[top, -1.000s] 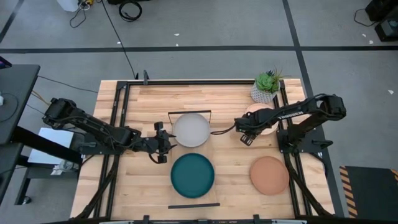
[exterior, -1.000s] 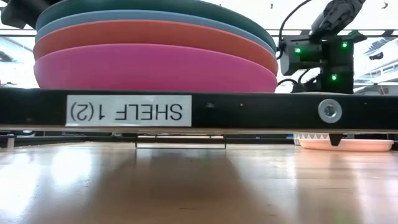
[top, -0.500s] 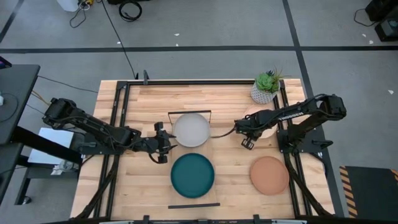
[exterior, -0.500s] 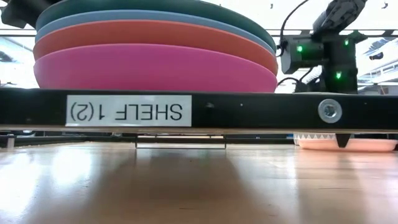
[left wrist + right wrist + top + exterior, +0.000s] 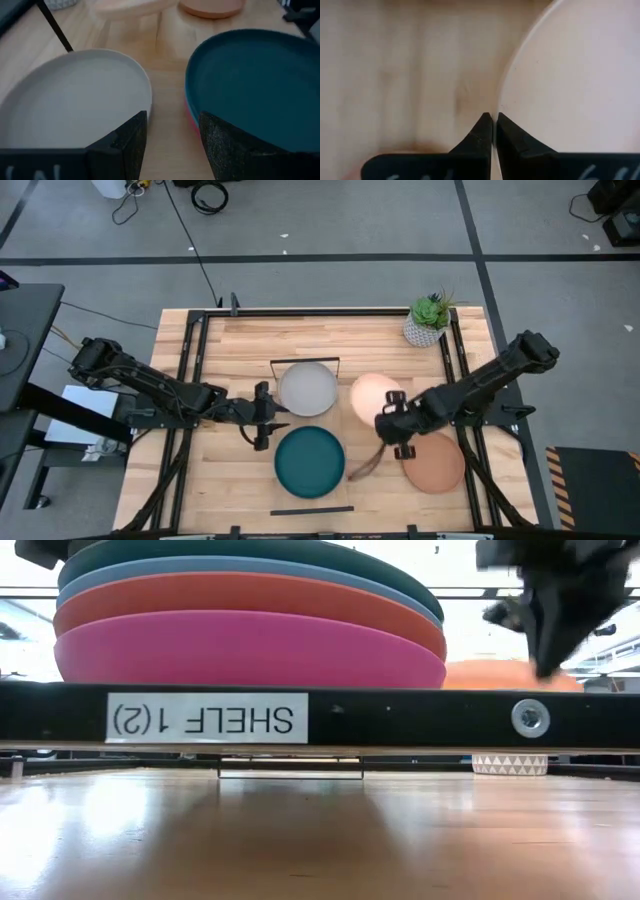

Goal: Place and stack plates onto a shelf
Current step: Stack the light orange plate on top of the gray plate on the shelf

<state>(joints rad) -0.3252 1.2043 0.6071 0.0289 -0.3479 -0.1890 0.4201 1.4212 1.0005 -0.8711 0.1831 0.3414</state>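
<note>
A peach plate [image 5: 372, 396] is up in the air to the right of the shelf [image 5: 345, 418], held by my right gripper [image 5: 392, 423]; in the low view the peach plate [image 5: 500, 674] shows above the shelf's black bar [image 5: 400, 716]. A grey plate [image 5: 308, 388] lies on the shelf's far half. On its near half is a stack with a dark teal plate [image 5: 310, 462] on top; below it the low view shows blue, orange [image 5: 250, 595] and magenta [image 5: 240, 650] plates. A terracotta plate [image 5: 433, 462] lies on the table at the near right. My left gripper [image 5: 172, 135] is open and empty, low between the grey plate and the stack. My right gripper pinches the peach plate's rim [image 5: 499, 102] between its two shut fingers, one finger on the plate's inner side and one on its outer side. The fingers come from above at the plate's near right edge. The plate is lifted clear of the table, about level.
A small potted plant [image 5: 430, 320] stands at the table's far right. Black frame rails run along the table's left [image 5: 190, 380] and right [image 5: 455, 350] sides. The shelf's thin black bar ends stand at its far [image 5: 305, 361] and near [image 5: 312, 509] ends.
My right gripper has gone from the table's far right toward the near edge and the shelf, taking the peach plate with it. The plate, which lay on the table, is now lifted clear and sits right of the grey plate.
</note>
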